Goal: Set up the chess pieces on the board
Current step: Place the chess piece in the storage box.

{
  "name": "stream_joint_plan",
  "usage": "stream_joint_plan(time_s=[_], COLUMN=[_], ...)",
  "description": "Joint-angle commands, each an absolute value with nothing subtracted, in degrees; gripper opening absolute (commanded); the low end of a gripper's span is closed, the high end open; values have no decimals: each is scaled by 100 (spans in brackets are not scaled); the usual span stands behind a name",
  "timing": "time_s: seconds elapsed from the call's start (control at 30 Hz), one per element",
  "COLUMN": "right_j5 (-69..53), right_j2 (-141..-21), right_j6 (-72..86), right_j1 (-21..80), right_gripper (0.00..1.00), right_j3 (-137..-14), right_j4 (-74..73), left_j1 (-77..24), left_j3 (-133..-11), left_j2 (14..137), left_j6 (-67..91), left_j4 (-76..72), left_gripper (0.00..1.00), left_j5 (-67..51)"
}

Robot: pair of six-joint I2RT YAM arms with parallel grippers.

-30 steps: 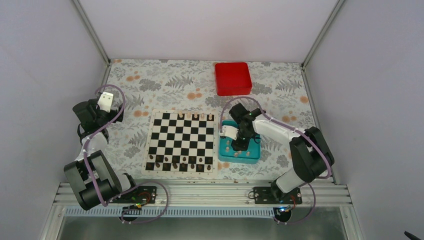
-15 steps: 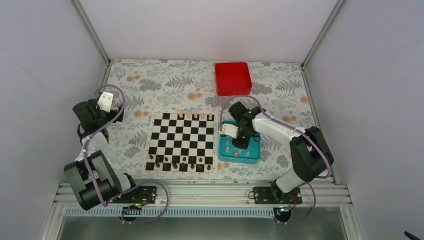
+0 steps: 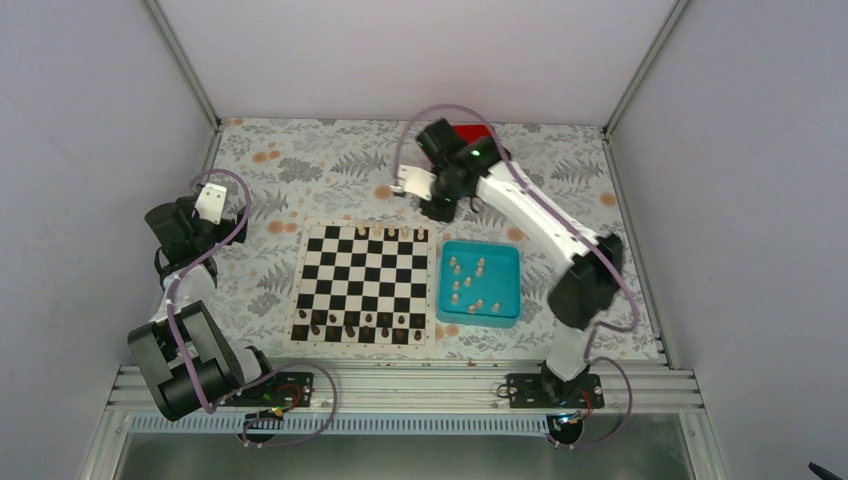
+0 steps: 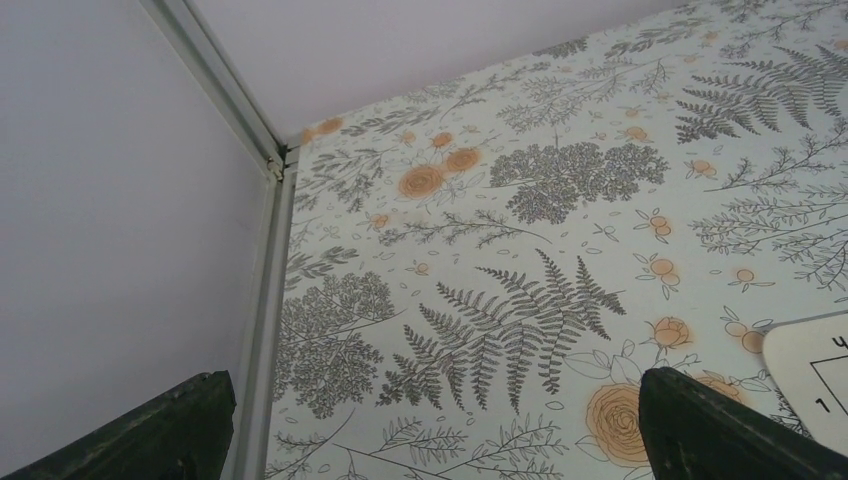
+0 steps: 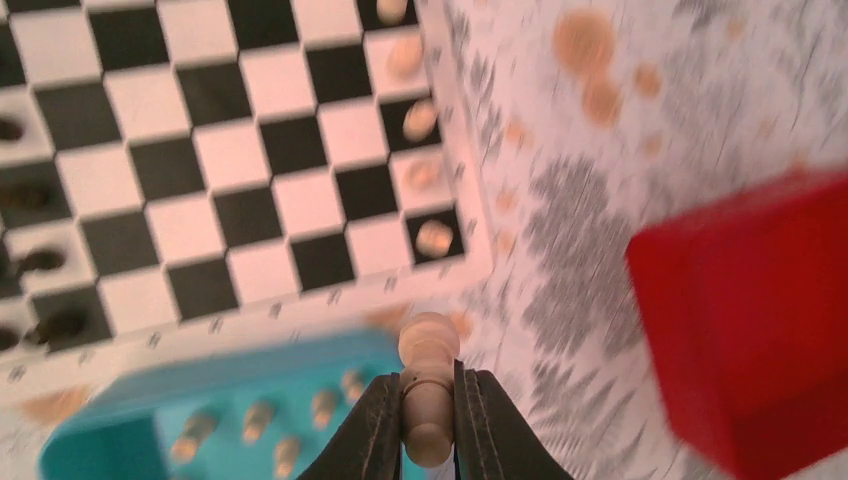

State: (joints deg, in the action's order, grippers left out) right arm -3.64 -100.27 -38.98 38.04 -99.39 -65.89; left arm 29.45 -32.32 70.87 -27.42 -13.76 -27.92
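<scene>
Right wrist, red box (image 5: 750, 330) near board (image 5: 225, 215)

Right pincer (image 5: 428, 388), chess piece (image 5: 429, 345) now aloft

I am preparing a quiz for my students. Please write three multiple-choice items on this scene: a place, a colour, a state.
1. Where does the teal tray lie?
A. right of the chessboard
B. left of it
C. on it

2. What colour is the chess piece in the right gripper?
A. dark brown
B. pale beige
C. red

3. How is the left gripper?
A. shut on a piece
B. shut, empty
C. open, empty

Answers: 1 A, the top view shows it beside the board's right edge; 2 B, the right wrist view shows a cream piece in the grip; 3 C, its fingers stand far apart with only tablecloth between.
</scene>
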Motion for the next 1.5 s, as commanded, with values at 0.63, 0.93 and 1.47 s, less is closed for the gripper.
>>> stream_joint_plan(time_s=[0.63, 0.93, 1.47], right_j5=[380, 519, 749], right_j2=[-14214, -14475, -14719], right_j6=[-4869, -4961, -5080], right_j1=[5530, 5544, 5414], right_gripper=[5, 6, 6], right_j3=[-13775, -13603, -13564], right_j4=[-5794, -5361, -5243], left_j1=[2976, 2986, 2989], left_j3=[-2973, -2992, -3010], left_j2=[7009, 6948, 6920], left_j6=[-2734, -2731, -2743], left_j4=[-1707, -1655, -1573], left_gripper=[100, 100, 100], left_j5=[-3101, -3127, -3182])
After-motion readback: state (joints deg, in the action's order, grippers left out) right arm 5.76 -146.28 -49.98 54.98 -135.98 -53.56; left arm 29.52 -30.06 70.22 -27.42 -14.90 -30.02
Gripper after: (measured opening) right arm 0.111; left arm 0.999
